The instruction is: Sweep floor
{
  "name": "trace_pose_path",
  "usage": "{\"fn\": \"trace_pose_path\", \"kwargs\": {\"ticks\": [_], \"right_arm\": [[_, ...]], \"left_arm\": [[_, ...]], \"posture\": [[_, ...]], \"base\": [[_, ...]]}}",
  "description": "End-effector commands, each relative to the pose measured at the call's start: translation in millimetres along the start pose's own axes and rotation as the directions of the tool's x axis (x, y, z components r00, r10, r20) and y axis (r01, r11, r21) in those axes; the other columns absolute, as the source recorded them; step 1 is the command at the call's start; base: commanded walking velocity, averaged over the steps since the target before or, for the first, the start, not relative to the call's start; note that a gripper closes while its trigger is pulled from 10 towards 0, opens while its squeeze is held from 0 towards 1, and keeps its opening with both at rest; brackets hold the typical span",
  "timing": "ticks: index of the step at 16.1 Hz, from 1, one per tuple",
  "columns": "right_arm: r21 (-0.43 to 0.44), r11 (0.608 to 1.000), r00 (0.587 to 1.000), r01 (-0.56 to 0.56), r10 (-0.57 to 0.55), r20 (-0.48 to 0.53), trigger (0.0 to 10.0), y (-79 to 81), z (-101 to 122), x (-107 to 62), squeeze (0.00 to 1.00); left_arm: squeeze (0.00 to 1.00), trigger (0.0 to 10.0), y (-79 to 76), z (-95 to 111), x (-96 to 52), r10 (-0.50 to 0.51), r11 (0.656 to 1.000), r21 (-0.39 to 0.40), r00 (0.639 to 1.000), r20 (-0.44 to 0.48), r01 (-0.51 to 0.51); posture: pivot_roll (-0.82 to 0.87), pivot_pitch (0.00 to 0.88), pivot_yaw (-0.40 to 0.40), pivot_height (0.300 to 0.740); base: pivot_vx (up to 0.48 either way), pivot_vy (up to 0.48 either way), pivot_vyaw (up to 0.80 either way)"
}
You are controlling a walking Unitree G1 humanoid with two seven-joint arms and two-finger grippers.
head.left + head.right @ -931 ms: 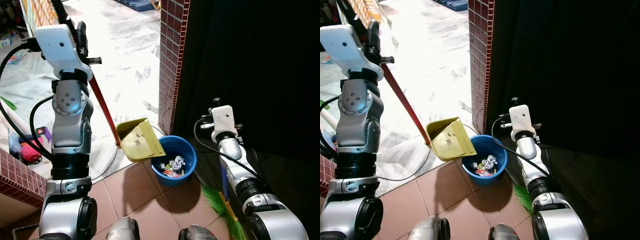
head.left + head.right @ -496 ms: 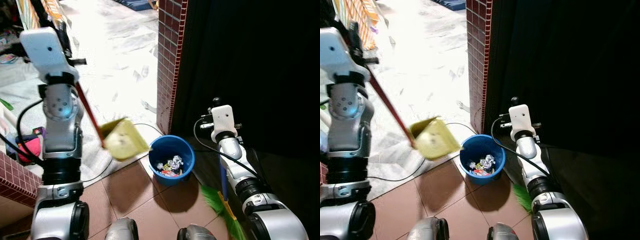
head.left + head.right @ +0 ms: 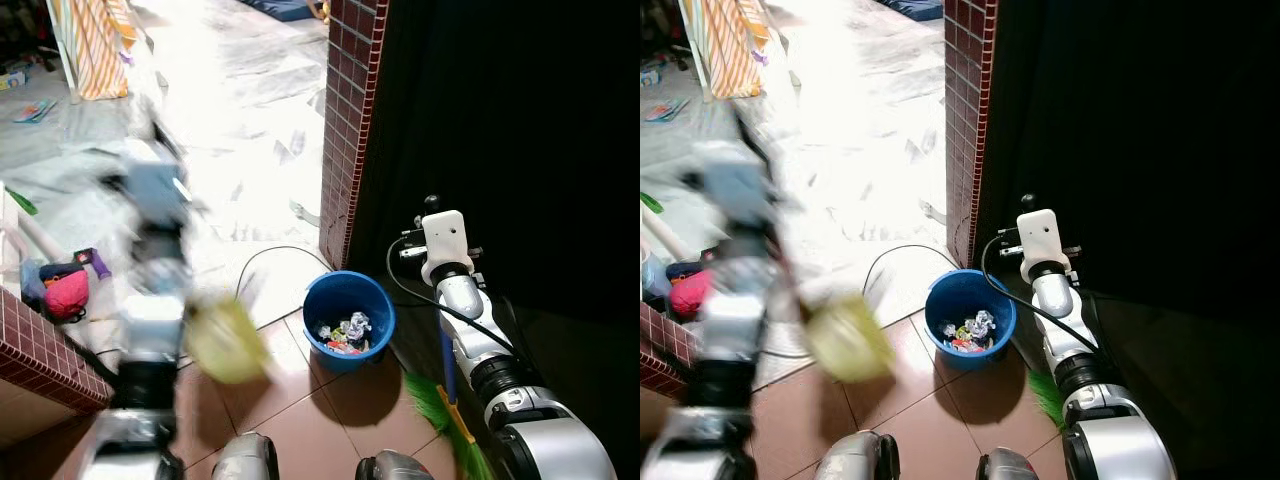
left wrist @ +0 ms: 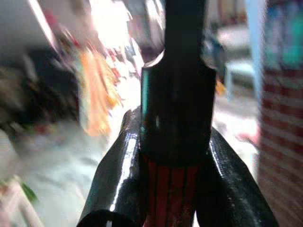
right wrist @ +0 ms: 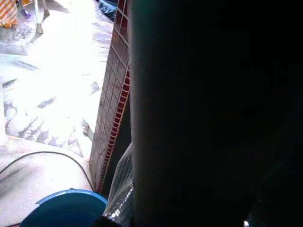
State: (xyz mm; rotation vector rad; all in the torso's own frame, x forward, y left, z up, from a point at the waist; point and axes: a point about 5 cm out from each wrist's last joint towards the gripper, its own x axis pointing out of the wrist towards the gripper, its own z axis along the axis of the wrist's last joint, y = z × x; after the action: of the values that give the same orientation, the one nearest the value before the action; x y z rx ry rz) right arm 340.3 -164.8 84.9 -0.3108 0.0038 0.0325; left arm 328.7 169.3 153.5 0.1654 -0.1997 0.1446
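The left arm [image 3: 150, 290] and the yellow dustpan [image 3: 225, 342] are smeared by motion blur. The green broom [image 3: 445, 412] is cut off by the picture's lower edge, its blue handle partly hidden behind the right arm [image 3: 470, 330]

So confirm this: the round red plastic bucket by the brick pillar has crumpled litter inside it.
Not quite. The round plastic bucket is blue, not red, as the left eye view shows. It does stand by the brick pillar and has crumpled litter inside it.
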Motion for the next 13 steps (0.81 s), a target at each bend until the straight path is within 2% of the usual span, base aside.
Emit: {"fn": "trace_pose_path", "kwargs": {"ticks": [1,2,3,4,5,6,9,11,13], "right_arm": [[-0.011,1.0,1.0,-0.007,0.007,0.022,10.0,-1.6,5,2.5,0.0],[-0.003,1.0,1.0,-0.012,0.012,0.023,10.0,-0.9,5,2.2,0.0],[0.006,1.0,1.0,-0.021,0.021,0.023,10.0,0.4,5,1.8,0.0],[0.01,0.999,0.999,-0.033,0.032,0.023,10.0,1.9,5,1.3,0.0],[0.016,0.999,0.999,-0.047,0.047,0.021,10.0,3.5,4,0.6,0.0],[0.02,0.998,0.998,-0.055,0.054,0.019,10.0,4.4,3,0.1,0.0],[0.037,0.997,0.997,-0.069,0.068,0.025,10.0,6.9,0,-5.2,0.0],[0.052,0.993,0.993,-0.104,0.1,0.07,10.0,11.9,4,-10.2,0.0],[0.064,0.991,0.989,-0.121,0.115,0.095,10.0,15.2,8,-11.3,0.0]], "left_arm": [[0.0,10.0,-3.2,6,1.9,-0.033,0.997,0.065,0.998,0.05,0.03],[0.0,10.0,-9.4,-4,-0.9,-0.073,0.995,0.074,0.997,0.017,0.072],[0.0,10.0,-13.9,-11,-2.1,-0.099,0.995,0.03,0.995,-0.025,0.1],[0.0,10.0,-20.1,-15,-3.4,-0.139,0.989,-0.047,0.989,-0.048,0.137],[0.0,10.0,-34.4,-22,-7.0,-0.229,0.969,-0.114,0.968,-0.1,0.218],[0.0,10.0,-43.4,-28,-10.5,-0.28,0.954,-0.146,0.951,-0.133,0.261],[0.0,10.0,-55.3,-39,-25.3,-0.366,0.925,-0.167,0.916,-0.165,0.34],[0.0,10.0,-60.3,-41,-33.9,-0.42,0.902,-0.176,0.894,-0.156,0.393],[0.0,10.0,-64.7,-42,-37.2,-0.442,0.892,-0.179,0.882,-0.161,0.415]], "posture": [[-0.04,0.027,0.005,0.74],[-0.04,0.027,0.007,0.74],[-0.05,0.026,0.01,0.74],[-0.05,0.026,0.01,0.74],[-0.05,0.029,0.013,0.74],[-0.05,0.03,0.015,0.74],[-0.05,0.038,0.022,0.74],[-0.05,0.057,0.027,0.74],[-0.05,0.074,0.027,0.74]], "base": [[0.0,0.0,0.0],[0.0,0.0,0.0],[0.0,0.0,0.0],[0.0,0.0,0.0],[0.0,0.0,0.0],[0.0,0.0,0.0],[0.0,0.0,0.0],[0.0,0.48,0.0],[0.0,0.48,0.78]]}}
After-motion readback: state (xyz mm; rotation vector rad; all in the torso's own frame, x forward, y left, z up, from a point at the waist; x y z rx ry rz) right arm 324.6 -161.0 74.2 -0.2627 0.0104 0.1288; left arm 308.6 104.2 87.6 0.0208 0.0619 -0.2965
